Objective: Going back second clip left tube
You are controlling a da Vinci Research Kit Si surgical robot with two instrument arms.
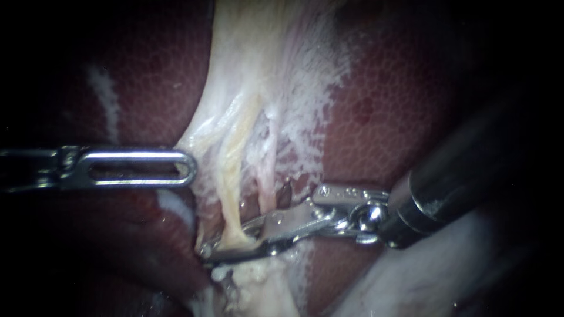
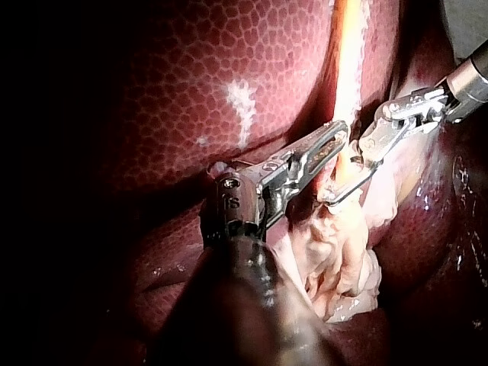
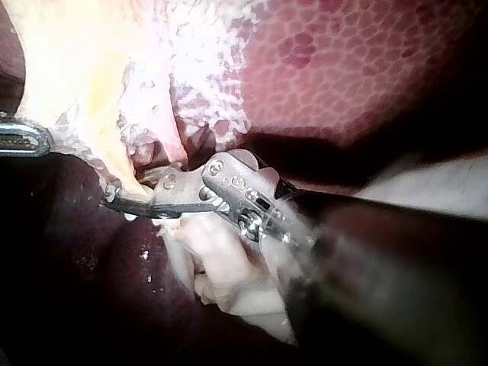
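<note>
The left instrument (image 1: 189, 167) ends in a bright steel tip, long and rounded with a slot cut through it, on a dark hinged wrist, while the right instrument (image 1: 209, 252) has a thin silvery tip with small rivets, a shiny pivot pin and a thick dark shaft.

The left instrument (image 1: 189, 167) and right instrument (image 1: 212, 252) are bright polished metal, the right one's shaft dark and matt. The liver (image 1: 388, 88) looks wet, glossy and finely mottled, the left tube (image 1: 230, 194) pale and fibrous.
</note>
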